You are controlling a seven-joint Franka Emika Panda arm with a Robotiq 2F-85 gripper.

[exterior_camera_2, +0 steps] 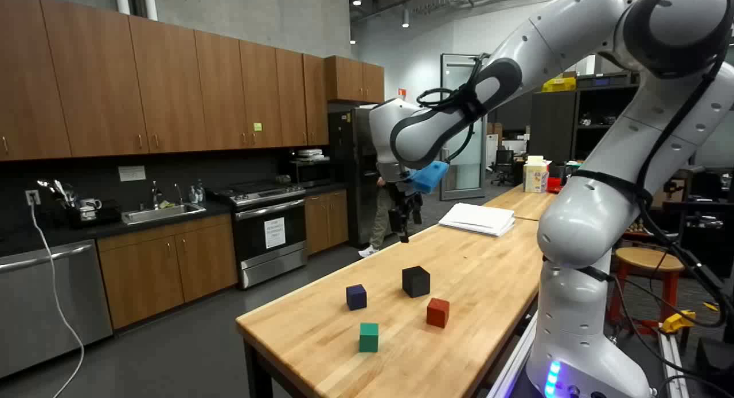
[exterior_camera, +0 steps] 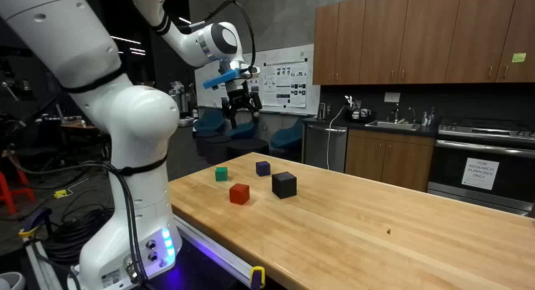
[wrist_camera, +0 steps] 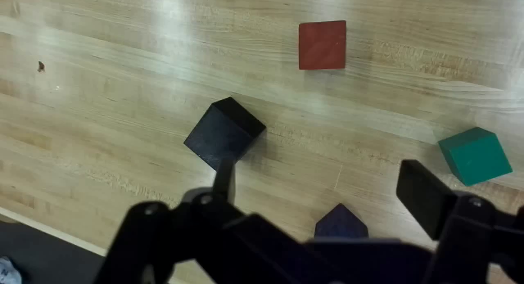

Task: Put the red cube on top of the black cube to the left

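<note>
Tool [wrist_camera: 322,188], jaws spread wide, holding nothing, red cube [wrist_camera: 322,45] and black cube [wrist_camera: 221,130] apart on wooden table [wrist_camera: 110,83]

One red cube [exterior_camera_2: 438,313], one black cube [exterior_camera_2: 416,281], one green cube [exterior_camera_2: 369,337], one seemingly navy cube [exterior_camera_2: 356,297].

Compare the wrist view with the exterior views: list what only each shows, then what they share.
Only the wrist view: a close look down past the open gripper, and a thin pale line on the tabletop that I cannot make out in the exterior views.
Only the exterior views, both of them: the white robot arm, the wooden wall cabinets, the sink and the oven.
Shared: the gripper itself, the tabletop, red cube, green cube, larger black cube and smaller dark cube. In the wrist view the gripper hides part of that last cube.
</note>
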